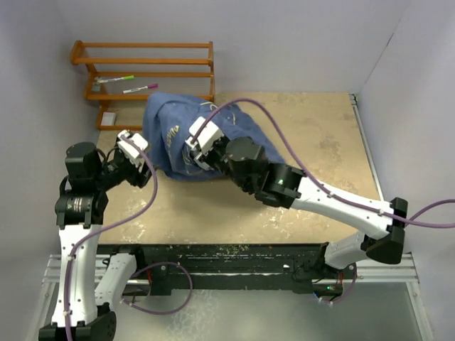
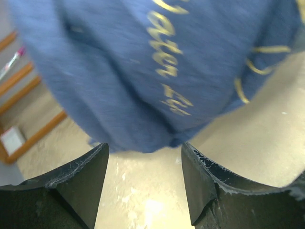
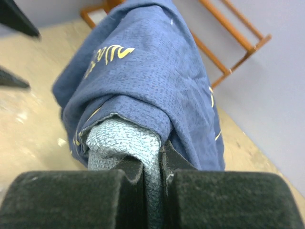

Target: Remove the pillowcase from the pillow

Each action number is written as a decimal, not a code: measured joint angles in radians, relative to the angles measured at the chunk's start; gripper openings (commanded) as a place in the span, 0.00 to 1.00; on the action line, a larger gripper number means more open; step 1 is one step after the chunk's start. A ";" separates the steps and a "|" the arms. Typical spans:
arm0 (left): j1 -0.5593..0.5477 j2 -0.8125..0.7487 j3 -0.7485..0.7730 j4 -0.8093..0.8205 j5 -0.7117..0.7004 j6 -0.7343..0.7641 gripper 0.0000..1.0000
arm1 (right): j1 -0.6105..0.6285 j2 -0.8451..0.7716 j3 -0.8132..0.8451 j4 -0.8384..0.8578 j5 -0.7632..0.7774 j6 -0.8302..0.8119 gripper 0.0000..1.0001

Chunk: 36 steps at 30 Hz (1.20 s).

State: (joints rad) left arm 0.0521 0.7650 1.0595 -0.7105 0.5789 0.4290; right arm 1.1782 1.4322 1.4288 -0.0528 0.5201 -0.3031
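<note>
**A:** Black pads of the right gripper (image 3: 151,174) fill the bottom of its wrist view. They are pressed together on the paler blue-grey pillow, where it pokes out of the pillowcase.

**B:** And the left gripper (image 2: 143,174)?

**A:** Its jaws stand wide apart with nothing in them. Blue cloth hangs across the top of its view, the lower edge just above the tips. I can't tell whether it touches them.

**B:** Where does the bundle sit?

**A:** Upper middle of the overhead view, held up above the table (image 1: 320,149) by the right gripper, just below the wooden rack (image 1: 142,62) at upper left. Only part of the pillow shows, so the rest is presumably buried in that bundle.

**B:** How will it handle?

**A:** Soft, limp and light, I'd judge. It drapes and bunches, so a pull gathers slack before anything shifts. The weave looks grippy rather than slick, and nothing about it seems fragile. A squashy pillow inside would likely drag along with the cover.

**B:** Best place to grip?

**A:** The hem at the opening, where the pillow shows, as the right gripper has the pillow itself. I'd put the left gripper there, to pull the cover off.
</note>
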 measured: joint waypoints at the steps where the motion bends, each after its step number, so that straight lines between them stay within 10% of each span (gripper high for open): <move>1: 0.000 -0.013 0.006 -0.008 0.038 0.013 0.69 | 0.002 -0.007 0.042 -0.022 -0.022 0.011 0.00; 19: 0.000 -0.092 0.122 0.013 0.288 0.153 0.67 | 0.018 0.132 0.407 -0.244 -0.272 0.175 0.00; 23: 0.000 -0.121 0.072 -0.004 0.259 0.183 0.99 | 0.018 0.153 0.435 -0.264 -0.274 0.199 0.00; 36: 0.000 -0.285 -0.155 0.003 0.200 0.316 0.91 | 0.016 0.199 0.525 -0.325 -0.269 0.237 0.00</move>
State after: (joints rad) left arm 0.0521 0.4797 0.9047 -0.7078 0.7788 0.7452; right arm 1.1938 1.6314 1.9541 -0.3782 0.2508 -0.0666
